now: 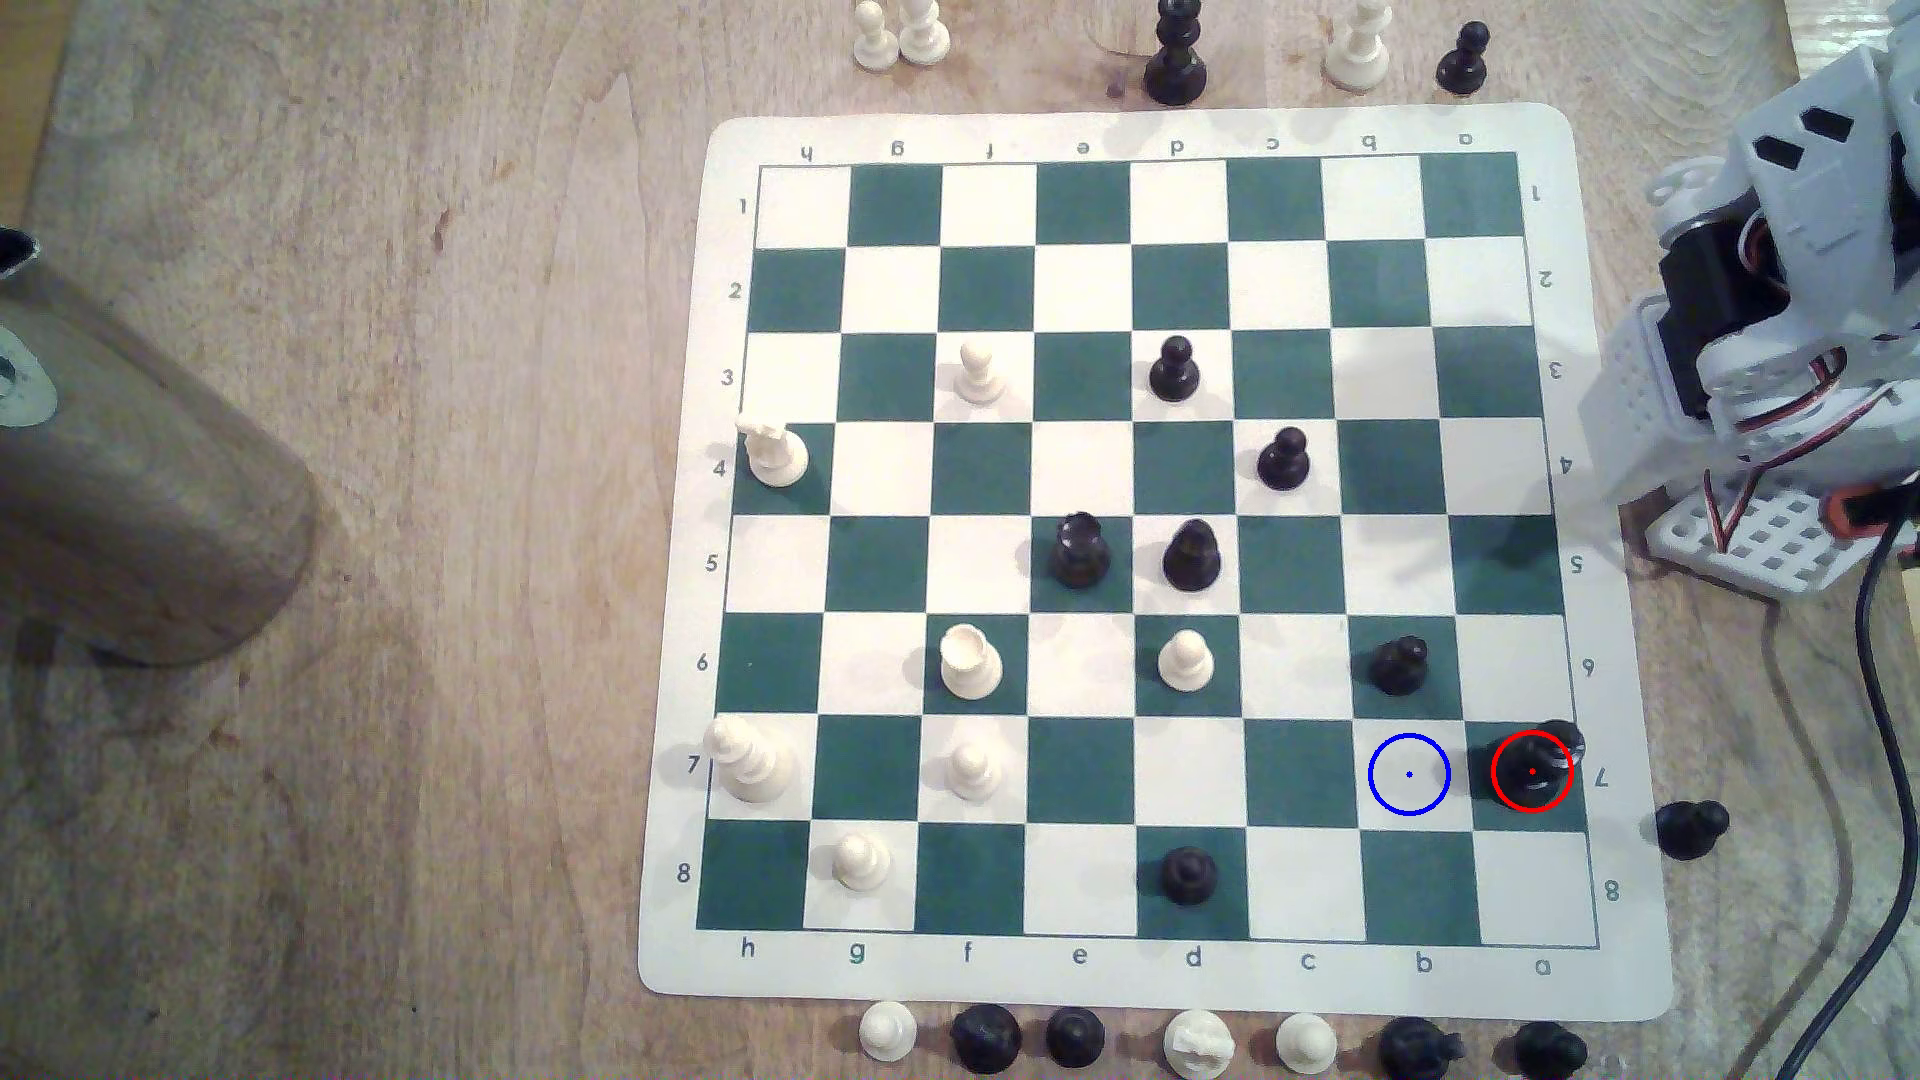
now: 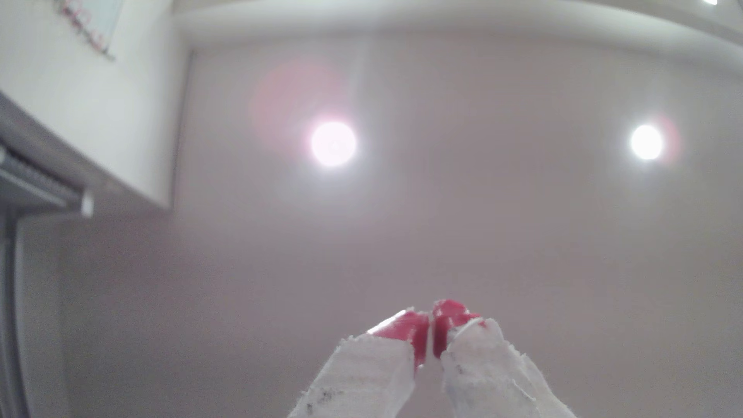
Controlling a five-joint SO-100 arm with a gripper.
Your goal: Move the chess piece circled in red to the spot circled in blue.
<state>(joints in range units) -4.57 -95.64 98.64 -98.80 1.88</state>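
The tall glossy black chess piece (image 1: 1538, 768), with its wide round base and knobbed top, stands on the green square ringed in red, at the edge of the green-and-white vinyl chessboard (image 1: 1143, 130) nearest the robot. Taking that piece as the landmark, the spot (image 1: 1409, 774), a cream-white square marked with a thin blue ring and centre dot, is the very next square toward the exterior view's left, in the same row. A short round-headed black pawn (image 1: 1398, 665) sits one row up from the spot and diagonally beside the piece. Another black pawn (image 1: 1691, 828) lies off the board on the wooden table (image 1: 416, 519), just past the piece toward the exterior view's right.

The white printed arm (image 1: 1787, 312) is folded up beyond the board's edge, above the piece in the exterior view and well apart from it, probably parked so that the overhead camera sees every square unobstructed. In the wrist view the gripper (image 2: 432, 325) points up at a pale ceiling with two round lights (image 2: 333, 144), which fits that folded pose. Its red-tipped fingers (image 2: 410, 331), wrapped lower down in white tape, likely for grip, are pressed together with only a thin seam between them and nothing held.

By my reading the task has not begun. The claw would need to part, reach down over the knobbed top and avoid brushing the pawn diagonally next to it.
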